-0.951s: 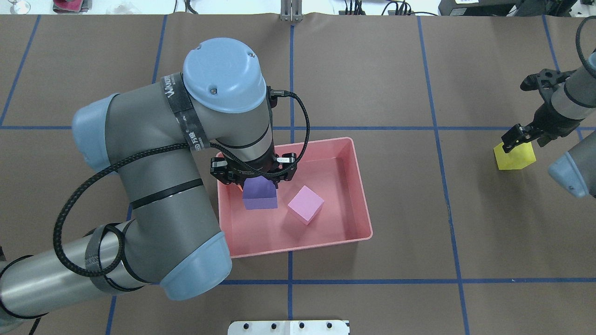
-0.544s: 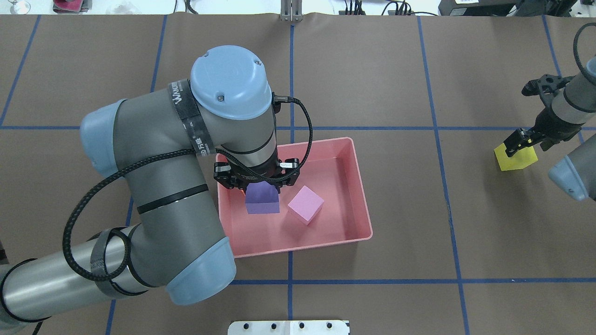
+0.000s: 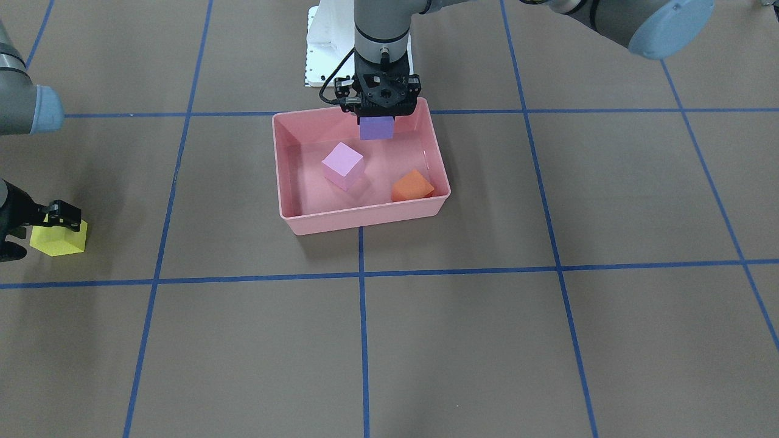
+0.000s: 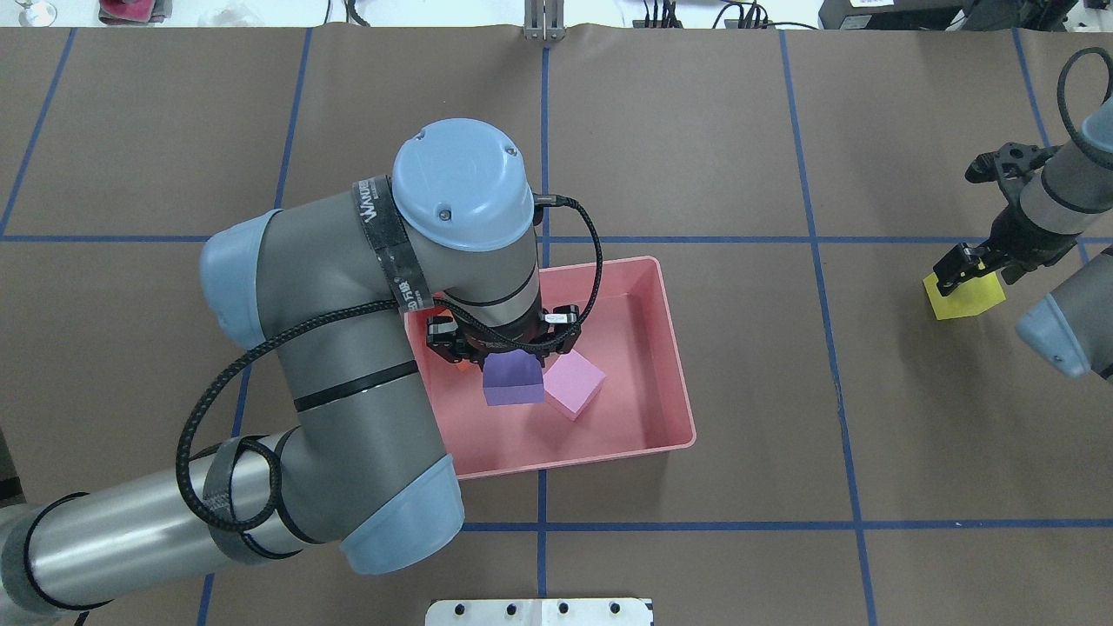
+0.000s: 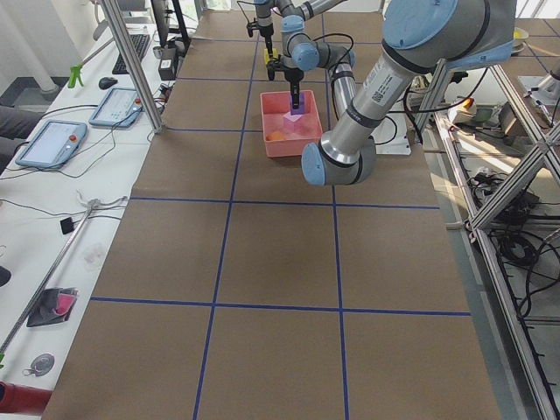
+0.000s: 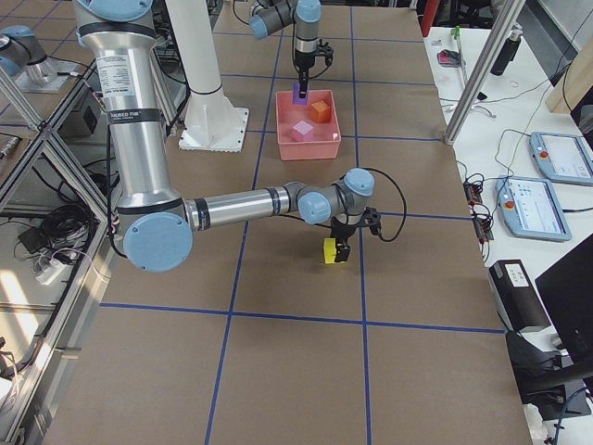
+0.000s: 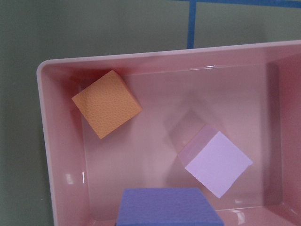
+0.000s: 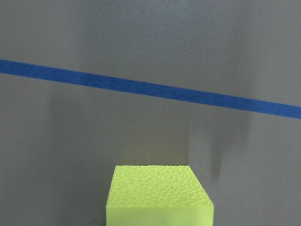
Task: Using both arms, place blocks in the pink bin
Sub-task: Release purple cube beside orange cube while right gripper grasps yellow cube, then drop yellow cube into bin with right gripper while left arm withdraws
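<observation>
The left arm [image 4: 348, 435] is folded at the elbow with its wrist pointing straight down, and the left hand [image 3: 378, 114] hangs with its fingers clamped on the purple block [image 3: 376, 128]. The right arm [image 4: 1063, 183] slants downward, its right hand [image 4: 955, 265] low at the yellow block [image 4: 967, 298], grip unclear

Brown table covering [image 4: 696, 130]: flat, divided into rectangles by blue tape lines [image 4: 696, 526]. White side bench [image 5: 26, 245] runs alongside the table and carries two tablet-style pendants [image 5: 51, 143] and a keyboard [image 5: 133, 48]. Aluminium post [image 5: 131, 66] stands at the bench edge
</observation>
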